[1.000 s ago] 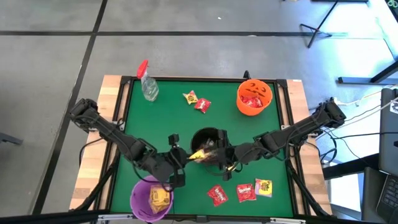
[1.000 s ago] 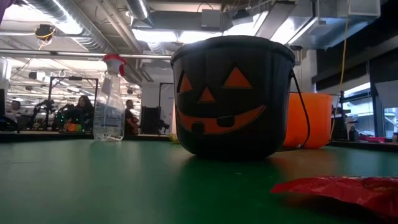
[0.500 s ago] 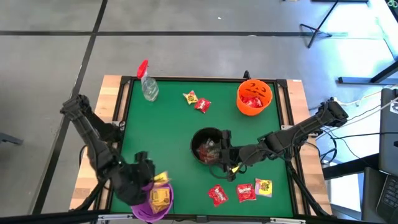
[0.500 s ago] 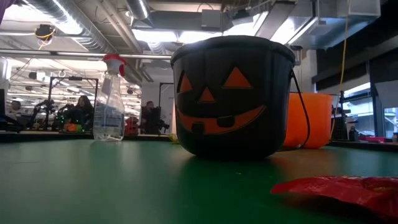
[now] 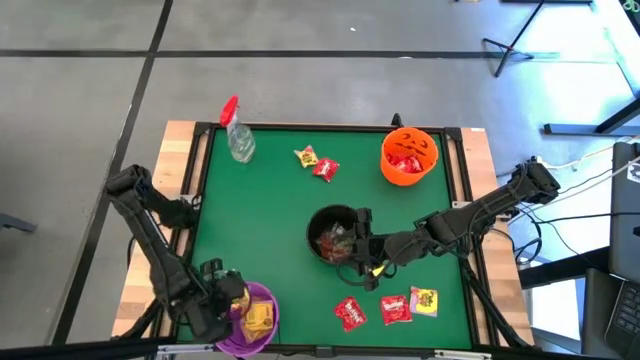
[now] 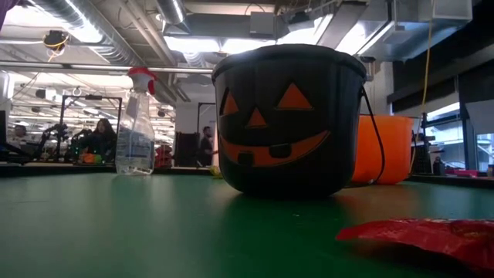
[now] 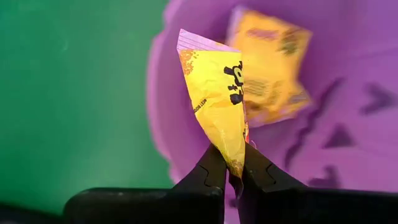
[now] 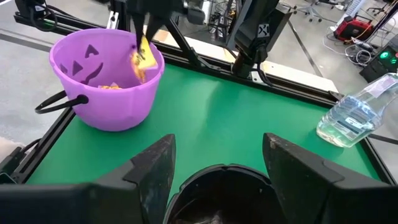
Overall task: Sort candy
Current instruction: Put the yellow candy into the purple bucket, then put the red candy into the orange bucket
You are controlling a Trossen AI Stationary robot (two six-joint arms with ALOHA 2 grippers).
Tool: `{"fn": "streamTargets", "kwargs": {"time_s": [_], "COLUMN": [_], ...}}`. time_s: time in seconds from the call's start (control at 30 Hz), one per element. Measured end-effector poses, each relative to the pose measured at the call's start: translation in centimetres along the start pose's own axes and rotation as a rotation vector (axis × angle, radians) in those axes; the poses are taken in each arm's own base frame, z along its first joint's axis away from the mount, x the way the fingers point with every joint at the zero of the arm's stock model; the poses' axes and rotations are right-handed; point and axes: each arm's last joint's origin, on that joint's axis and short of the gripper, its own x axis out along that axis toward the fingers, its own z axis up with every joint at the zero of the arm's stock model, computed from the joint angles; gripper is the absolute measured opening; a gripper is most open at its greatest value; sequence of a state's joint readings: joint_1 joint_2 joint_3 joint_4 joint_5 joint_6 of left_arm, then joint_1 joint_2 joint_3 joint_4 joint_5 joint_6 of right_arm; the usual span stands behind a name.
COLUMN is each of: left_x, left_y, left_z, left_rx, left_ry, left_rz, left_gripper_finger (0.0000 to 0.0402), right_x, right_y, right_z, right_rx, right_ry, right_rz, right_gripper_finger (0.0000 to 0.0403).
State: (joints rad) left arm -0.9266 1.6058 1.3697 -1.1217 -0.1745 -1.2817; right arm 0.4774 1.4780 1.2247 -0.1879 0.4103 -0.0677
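Note:
My left gripper (image 7: 234,163) is shut on a yellow candy packet (image 7: 214,99) and hangs over the purple bucket (image 7: 348,149) at the table's near left (image 5: 262,300). Another yellow packet (image 7: 273,68) lies inside that bucket. My right gripper (image 8: 217,171) is part open, its fingers above the rim of the black pumpkin bucket (image 5: 333,237), which holds mixed candy. The right wrist view shows my left gripper with the packet (image 8: 143,57) above the purple bucket (image 8: 102,87). Loose red and yellow packets lie on the green mat (image 5: 350,313) (image 5: 316,162). My left gripper pinches the yellow packet between its two fingers by one corner (image 7: 236,163). It comes from above, pointing down into the bucket. The packet is lifted clear and extends beyond the fingertips, over the purple bucket's inside and touching nothing.
The orange bucket (image 5: 408,155) with red candy stands at the far right. A clear spray bottle with red top (image 5: 237,135) stands at the far left. Red and yellow packets (image 5: 408,304) lie near the table's near edge, right of the purple bucket. People move in the room behind.
My left gripper has carried the yellow packet away from the black bucket toward the table's near left corner and now holds it over the purple bucket, still shut on it. My right gripper has stayed at the black bucket.

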Motion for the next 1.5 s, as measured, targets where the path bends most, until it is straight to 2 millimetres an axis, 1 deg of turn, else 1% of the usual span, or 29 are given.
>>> {"fn": "streamTargets", "kwargs": {"time_s": [0.1,0.4,0.7,0.8,0.87,1.0,1.17,1.3,1.43,1.5], "left_x": [0.8,1.0,1.0,1.1,1.1,1.1,1.1,1.0,0.0,-1.2], "left_y": [0.2,2.3,3.4,3.5,3.4,3.1,3.0,2.8,2.2,1.7], "left_z": [0.4,1.8,3.0,3.2,3.2,3.3,3.3,3.4,3.5,3.4], "left_rx": [-0.011,-0.052,-0.059,-0.044,-0.039,-0.001,-0.002,-0.005,-0.009,0.019], "left_ry": [0.031,0.074,0.097,0.094,0.085,0.093,0.092,0.092,0.101,0.011], "left_rz": [0.052,0.212,0.271,0.275,0.262,0.219,0.201,0.181,0.131,0.110], "left_gripper_finger": [0.0000,0.0000,0.0000,0.0000,0.0003,0.0030,0.0088,0.0131,0.0150,0.0149], "right_x": [0.0,0.0,0.0,0.0,-0.1,-1.3,-2.1,-2.7,-3.5,-3.7], "right_y": [0.0,0.0,0.0,0.0,-0.2,-0.8,-1.2,-1.4,-1.6,-1.5], "right_z": [0.0,0.0,0.0,-0.1,0.0,0.5,1.7,2.2,2.3,2.1], "right_rx": [0.000,-0.001,-0.002,-0.009,-0.026,-0.039,-0.025,-0.039,0.005,0.056], "right_ry": [0.001,0.002,0.003,0.005,0.009,0.006,-0.012,0.030,0.125,0.166], "right_rz": [0.000,-0.001,-0.001,-0.004,-0.037,-0.077,-0.073,-0.055,0.036,0.083], "right_gripper_finger": [0.0238,0.0238,0.0238,0.0238,0.0238,0.0238,0.0238,0.0238,0.0238,0.0238]}}
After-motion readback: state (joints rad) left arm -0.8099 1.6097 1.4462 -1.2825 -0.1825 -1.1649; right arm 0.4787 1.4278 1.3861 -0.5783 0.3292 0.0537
